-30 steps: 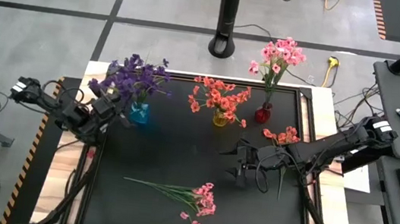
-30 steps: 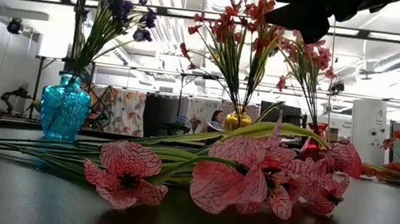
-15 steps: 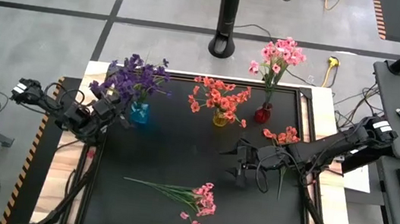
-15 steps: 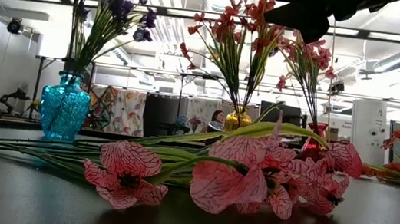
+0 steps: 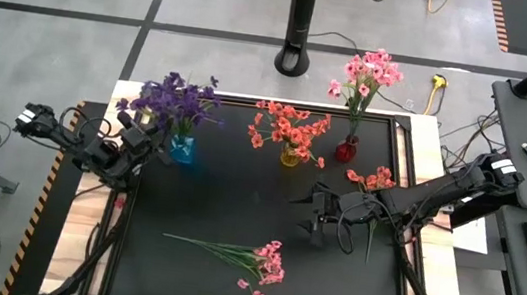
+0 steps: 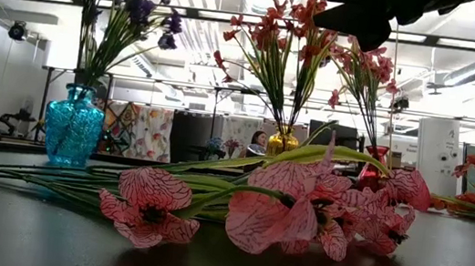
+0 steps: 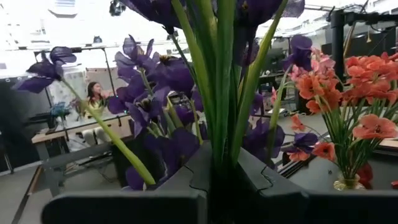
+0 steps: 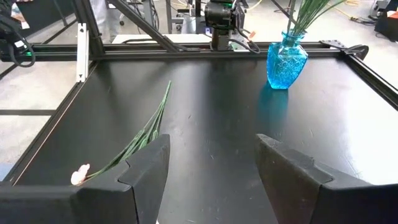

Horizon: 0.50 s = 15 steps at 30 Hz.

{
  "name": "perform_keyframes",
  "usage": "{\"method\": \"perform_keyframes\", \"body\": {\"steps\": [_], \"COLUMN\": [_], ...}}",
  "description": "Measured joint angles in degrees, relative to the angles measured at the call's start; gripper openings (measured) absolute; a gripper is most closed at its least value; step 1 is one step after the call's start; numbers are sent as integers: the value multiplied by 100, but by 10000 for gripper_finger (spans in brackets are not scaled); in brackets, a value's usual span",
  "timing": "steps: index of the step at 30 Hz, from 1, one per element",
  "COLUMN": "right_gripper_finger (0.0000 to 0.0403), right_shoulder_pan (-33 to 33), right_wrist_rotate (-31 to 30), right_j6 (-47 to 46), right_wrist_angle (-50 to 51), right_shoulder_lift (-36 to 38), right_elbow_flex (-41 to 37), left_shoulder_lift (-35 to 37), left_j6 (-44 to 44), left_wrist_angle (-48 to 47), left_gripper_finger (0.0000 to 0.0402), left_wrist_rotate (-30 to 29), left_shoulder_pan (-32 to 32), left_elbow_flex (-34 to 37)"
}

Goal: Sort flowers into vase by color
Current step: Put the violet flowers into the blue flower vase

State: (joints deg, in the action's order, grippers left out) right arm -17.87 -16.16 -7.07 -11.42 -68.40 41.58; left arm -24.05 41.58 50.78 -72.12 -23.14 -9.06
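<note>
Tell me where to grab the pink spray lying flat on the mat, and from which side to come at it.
Grip the pink spray on its bare green stems, just short of the blossom cluster, coming straight down from above. It lies flat with the stems bunched into one thin line pointing toward the left arm's side, so jaws set across that line would likely close on all of them. The blossoms look too loose to hold.

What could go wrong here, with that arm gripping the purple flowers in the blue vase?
The left gripper is shut on the stems of the purple flowers standing in the blue vase. A sideways pull might tip the vase, which looks light.

The stems could also snag and drag neighbouring purple stems out.

The right gripper hovers open over the mat; the pink flowers and an orange-red spray lie loose, and a passing arm could sweep them away.
</note>
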Motion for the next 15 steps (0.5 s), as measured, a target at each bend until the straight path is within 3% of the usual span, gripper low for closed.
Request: {"method": "perform_keyframes", "body": {"steps": [6,15], "right_gripper_finger": [226,226], "right_shoulder_pan": [0,0], "right_wrist_rotate": [0,0], "right_j6": [0,0], "right_wrist_angle": [1,4], "right_shoulder_lift": [0,0], "right_elbow_flex": [0,0], "left_shoulder_lift": [0,0], "left_j6": [-63,-68], "left_wrist_angle": [0,-11], "left_gripper_finger": [34,103], "left_wrist_rotate": [0,-200], "left_shoulder_pan": [0,-8], "left_elbow_flex": [0,-11]}}
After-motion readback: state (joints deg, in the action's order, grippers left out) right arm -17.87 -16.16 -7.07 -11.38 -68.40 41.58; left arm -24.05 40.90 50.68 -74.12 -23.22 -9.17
